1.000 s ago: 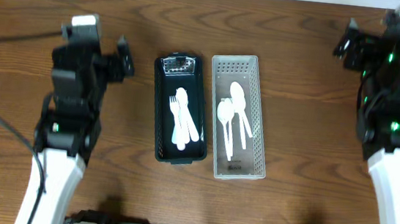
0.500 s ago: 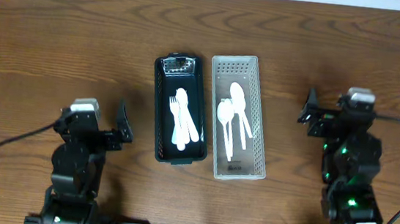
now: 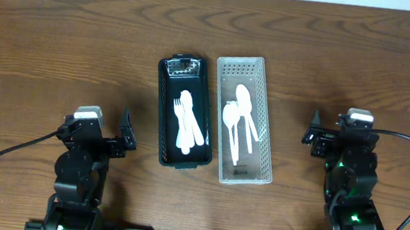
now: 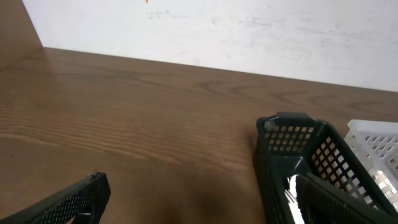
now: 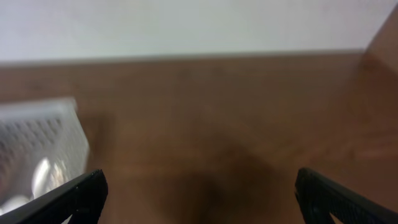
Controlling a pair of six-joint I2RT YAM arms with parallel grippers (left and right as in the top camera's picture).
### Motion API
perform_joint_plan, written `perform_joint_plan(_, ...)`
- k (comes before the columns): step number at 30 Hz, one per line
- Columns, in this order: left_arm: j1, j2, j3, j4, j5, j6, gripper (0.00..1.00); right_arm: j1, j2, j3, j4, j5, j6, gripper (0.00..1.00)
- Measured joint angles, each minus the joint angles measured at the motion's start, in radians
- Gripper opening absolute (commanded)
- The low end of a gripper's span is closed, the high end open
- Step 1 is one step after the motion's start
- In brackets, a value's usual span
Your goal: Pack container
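A dark green slotted basket [image 3: 160,118] lies mid-table with white plastic forks [image 3: 188,122] in it. Close by its right side is a white slotted basket [image 3: 265,143] that holds white spoons [image 3: 239,117]. My left gripper [image 3: 96,129] hovers at the front left, open and empty, well left of the dark basket. In the left wrist view the left gripper [image 4: 202,208] spans bare wood, with the dark basket [image 4: 281,146] close by its right finger. At the front right, my right gripper [image 3: 343,134] is open and empty too; its wrist view shows the right gripper [image 5: 202,199] over wood, the white basket [image 5: 43,134] at the left.
The wooden table [image 3: 61,41] runs back to a pale wall [image 4: 249,31]. Black cables [image 3: 5,156] trail from both wrists near the front edge.
Both arms have drawn back from the far side of the table toward the front edge and lowered, jaws still wide. The baskets and cutlery have not moved.
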Motion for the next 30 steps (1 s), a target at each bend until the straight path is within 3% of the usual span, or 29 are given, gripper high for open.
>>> perform_joint_plan(13, 0.000, 0.000, 0.000, 0.000, 0.000, 0.000, 0.98, 0.000, -0.024, -0.005, -0.457, 0.003, -0.001, 0.99)
perform_joint_plan(21, 0.000, -0.001, 0.000, 0.000, 0.000, 0.000, 0.98, -0.008, -0.268, -0.006, -0.721, 0.003, -0.003, 0.99)
perform_joint_plan(30, 0.000, -0.001, 0.000, 0.000, 0.000, 0.000, 0.98, -0.012, -0.533, -0.006, -0.861, 0.009, -0.004, 0.99)
